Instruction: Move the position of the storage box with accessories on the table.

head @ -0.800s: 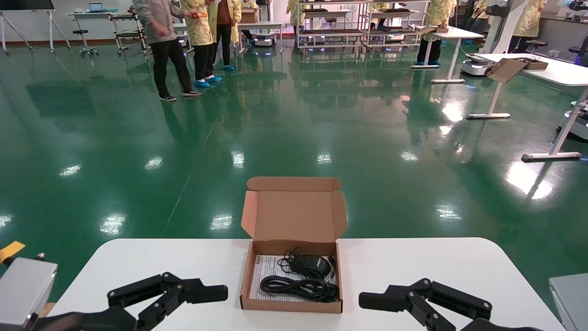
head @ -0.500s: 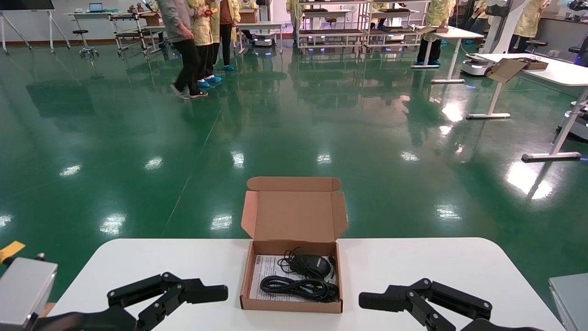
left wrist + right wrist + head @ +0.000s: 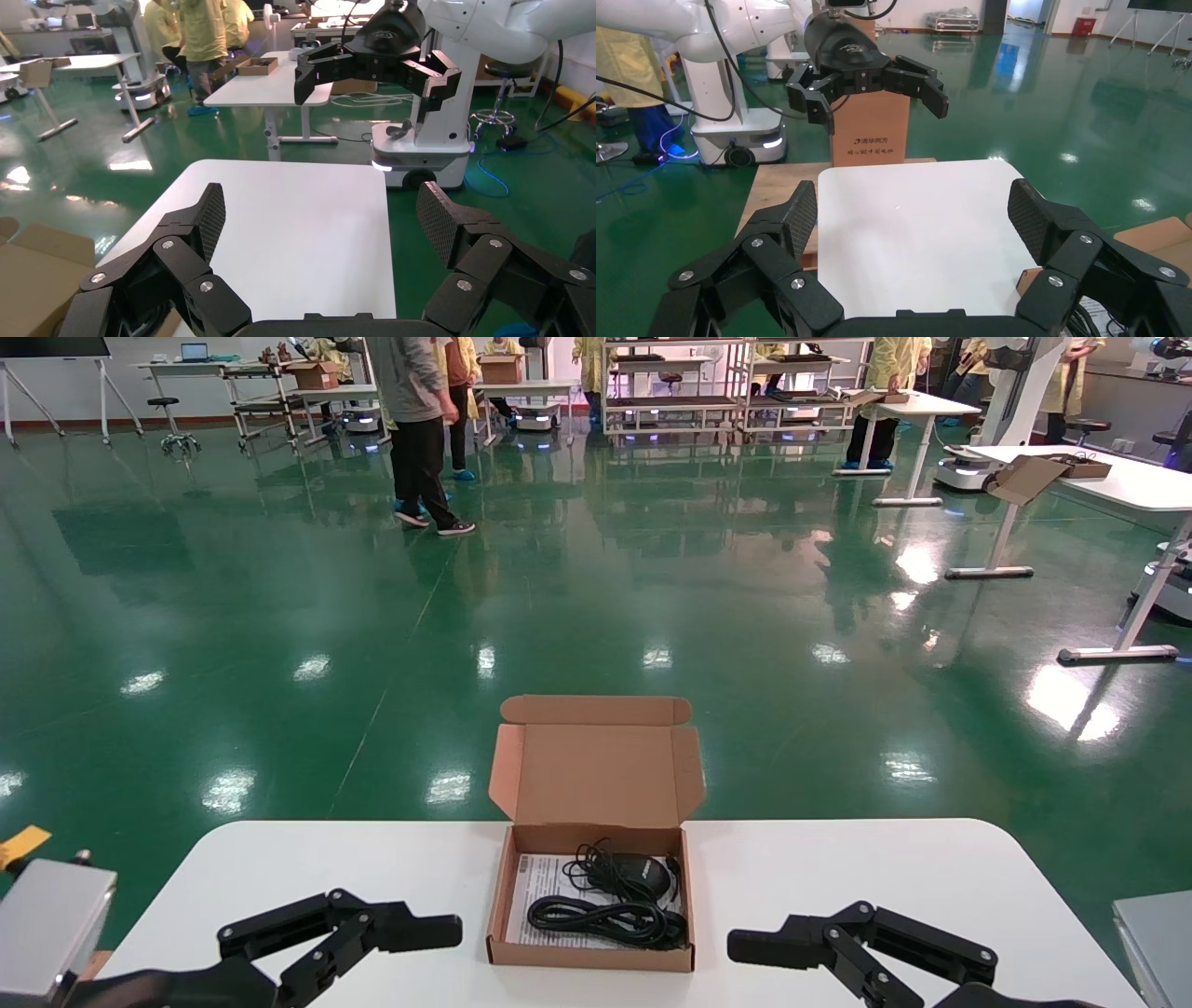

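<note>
Head view: sitting open near the middle of the far edge of the white surface, the storage box, lid standing upright at the far side. Lying inside, the black mouse, the bundled cable and the printed sheet. Flanking the box on either side without touching it, the left gripper and the right gripper, both spread wide. Risking, probably, a skewed push: with one gripper meeting a side wall ahead of the other, the light cardboard likely turning instead of sliding straight. Also risking a crushed wall if squeezing too hard, or the raised lid tipping the box backward when lifting.

Left wrist view: showing the left gripper spread wide, fingers holding nothing, bare white surface between them. Peeking in at one edge, a corner of the storage box, well outside the jaws. Closing from this pose probably catching air only.

Right wrist view: showing the right gripper likewise spread and holding nothing, pads facing across bare surface. Just entering at the edge, the brown storage box with a sliver of the sheet. Possibly snagging a finger on the box rim and jolting the loose accessories out.
</note>
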Robot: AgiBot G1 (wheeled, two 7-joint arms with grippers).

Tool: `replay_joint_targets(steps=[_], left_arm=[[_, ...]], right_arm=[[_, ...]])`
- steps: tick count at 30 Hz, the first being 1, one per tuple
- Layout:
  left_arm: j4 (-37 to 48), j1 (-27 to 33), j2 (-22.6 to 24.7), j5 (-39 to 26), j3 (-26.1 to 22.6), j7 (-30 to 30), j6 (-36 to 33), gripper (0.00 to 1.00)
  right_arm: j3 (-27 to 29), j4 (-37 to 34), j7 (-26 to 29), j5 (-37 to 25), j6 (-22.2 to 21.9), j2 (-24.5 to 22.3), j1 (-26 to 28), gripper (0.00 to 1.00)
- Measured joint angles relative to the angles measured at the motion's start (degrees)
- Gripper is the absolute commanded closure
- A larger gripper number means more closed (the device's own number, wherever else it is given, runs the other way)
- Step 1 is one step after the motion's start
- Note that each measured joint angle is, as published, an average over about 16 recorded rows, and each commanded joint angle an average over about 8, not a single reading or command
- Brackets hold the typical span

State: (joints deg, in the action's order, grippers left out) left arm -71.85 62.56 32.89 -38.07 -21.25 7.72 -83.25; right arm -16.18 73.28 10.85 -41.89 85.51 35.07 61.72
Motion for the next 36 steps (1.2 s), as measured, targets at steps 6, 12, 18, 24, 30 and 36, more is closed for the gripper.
replay_joint_targets(steps=[6, 12, 18, 24, 30, 36], left_arm=[[0.00, 0.00, 0.00, 0.00, 0.00, 0.00, 0.00, 0.00], [0.00, 0.00, 0.00, 0.00, 0.00, 0.00, 0.00, 0.00], [0.00, 0.00, 0.00, 0.00, 0.00, 0.00, 0.00, 0.00], [0.01, 0.00, 0.00, 0.00, -0.01, 0.00, 0.00, 0.00], [0.01, 0.00, 0.00, 0.00, -0.01, 0.00, 0.00, 0.00], [0.01, 0.00, 0.00, 0.00, -0.01, -0.01, 0.00, 0.00]], right_arm=[[-0.07, -0.03, 0.20, 0.05, 0.07, 0.01, -0.04, 0.00], [-1.40, -0.29, 2.58, -1.22, 0.94, -0.01, 1.38, 0.00], [-4.97, -2.19, 8.29, -5.85, 2.32, 1.09, 6.58, 0.00], [-10.57, -6.59, 15.77, -13.02, 3.93, 4.06, 15.63, 0.00], [-16.91, -14.37, 20.95, -19.65, 4.79, 8.82, 25.36, 0.00], [-23.29, -25.13, 22.00, -25.64, 4.81, 14.22, 33.60, 0.00]])
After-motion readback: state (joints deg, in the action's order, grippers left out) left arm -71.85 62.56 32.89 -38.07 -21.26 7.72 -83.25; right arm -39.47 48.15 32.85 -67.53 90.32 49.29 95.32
